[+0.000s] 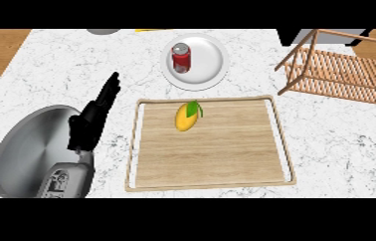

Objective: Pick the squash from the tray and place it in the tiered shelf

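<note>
can point(181, 59) on plate point(209, 65), beyond squash point(186, 117)

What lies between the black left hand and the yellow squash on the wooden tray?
In the head view, only white marble counter, the wooden tray's left rim and bare board separate the left hand from the yellow squash.

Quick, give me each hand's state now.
Left black hand: open, fingers straight, holding nothing, beside the wooden tray.
Right hand: not in view.

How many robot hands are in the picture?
1. The left hand is at the left of the view, beside the wooden tray, fingers straight. The right hand is out of view.
</note>
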Controlling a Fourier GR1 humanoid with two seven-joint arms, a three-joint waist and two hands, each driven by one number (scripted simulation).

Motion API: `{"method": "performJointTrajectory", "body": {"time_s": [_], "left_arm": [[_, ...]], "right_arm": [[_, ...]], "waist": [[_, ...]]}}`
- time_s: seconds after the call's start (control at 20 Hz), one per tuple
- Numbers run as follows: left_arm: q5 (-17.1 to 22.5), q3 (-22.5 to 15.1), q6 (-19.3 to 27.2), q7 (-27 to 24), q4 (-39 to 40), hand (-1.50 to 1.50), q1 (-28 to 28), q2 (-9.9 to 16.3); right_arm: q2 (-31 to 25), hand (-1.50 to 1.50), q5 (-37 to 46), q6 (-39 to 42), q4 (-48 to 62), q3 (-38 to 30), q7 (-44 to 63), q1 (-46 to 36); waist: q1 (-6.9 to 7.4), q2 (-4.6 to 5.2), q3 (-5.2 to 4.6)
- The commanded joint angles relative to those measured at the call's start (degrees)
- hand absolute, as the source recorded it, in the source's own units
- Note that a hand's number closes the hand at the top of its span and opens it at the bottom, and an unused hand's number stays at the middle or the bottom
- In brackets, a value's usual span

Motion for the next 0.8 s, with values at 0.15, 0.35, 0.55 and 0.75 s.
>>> {"method": "performJointTrajectory", "body": {"time_s": [0.15,0.35,0.55,0.75], "left_arm": [[-1.32,-0.97,2.26,0.25,0.91,0.0,-0.98,-2.24],[-0.73,0.68,1.27,-1.28,0.93,0.0,-0.27,-0.12],[-1.61,-1.66,1.92,0.92,-3.79,0.0,3.0,-1.58],[0.26,0.87,0.29,-1.1,-2.15,0.0,3.51,0.48]], "right_arm": [[-8.06,-1.5,-4.22,-0.44,-1.91,-7.11,9.39,0.84],[-13.61,-1.5,-7.88,5.27,0.95,-14.04,12.93,8.28],[-14.01,-1.5,-11.17,13.33,0.43,-19.19,13.56,18.96],[-20.35,-1.5,-15.3,24.48,6.69,-28.62,8.71,28.58]], "waist": [[-0.59,-0.12,-0.02],[-1.23,-0.18,0.01],[-1.29,-0.35,0.05],[-2.05,-0.33,0.1]]}}
